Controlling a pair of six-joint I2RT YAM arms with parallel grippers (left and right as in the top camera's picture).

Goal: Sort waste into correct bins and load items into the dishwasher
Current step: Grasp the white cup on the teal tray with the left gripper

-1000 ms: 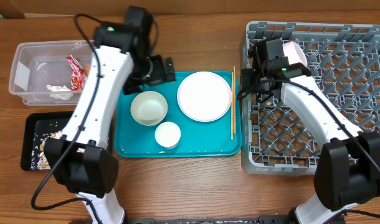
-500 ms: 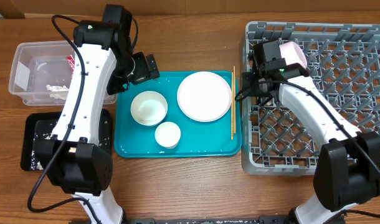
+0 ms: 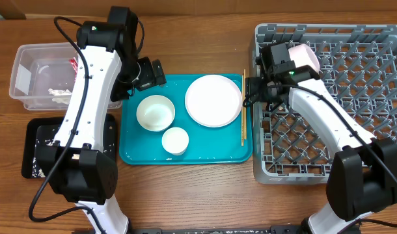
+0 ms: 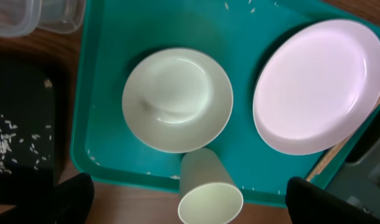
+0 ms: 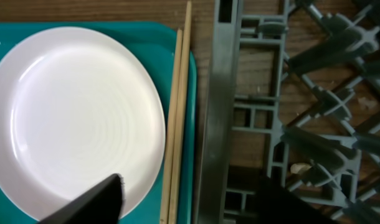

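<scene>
On the teal tray (image 3: 136, 153) lie a white plate (image 3: 213, 99), a white bowl (image 3: 155, 112), a white cup (image 3: 175, 140) and wooden chopsticks (image 3: 243, 107). My left gripper (image 3: 153, 71) is open and empty above the tray's far left corner. In the left wrist view my left gripper (image 4: 199, 208) looks down on the bowl (image 4: 177, 99), cup (image 4: 209, 193) and plate (image 4: 321, 84). My right gripper (image 3: 250, 88) is open and empty over the grey rack's (image 3: 328, 110) left edge. In the right wrist view my right gripper (image 5: 190, 205) spans the chopsticks (image 5: 180, 112) beside the plate (image 5: 78, 118). Only one bowl shows.
The clear tub (image 3: 23, 81) at the far left holds the red wrapper (image 3: 73, 63) and white tissue (image 3: 58, 93). The black tray (image 3: 32, 133) below it holds beige crumbs. The carrot piece is out of view. The rack's pegs (image 5: 302, 124) stand right of the chopsticks.
My left arm swung left, its gripper shifting from the tray's top middle toward the far left corner. My right gripper edged left toward the chopsticks.
</scene>
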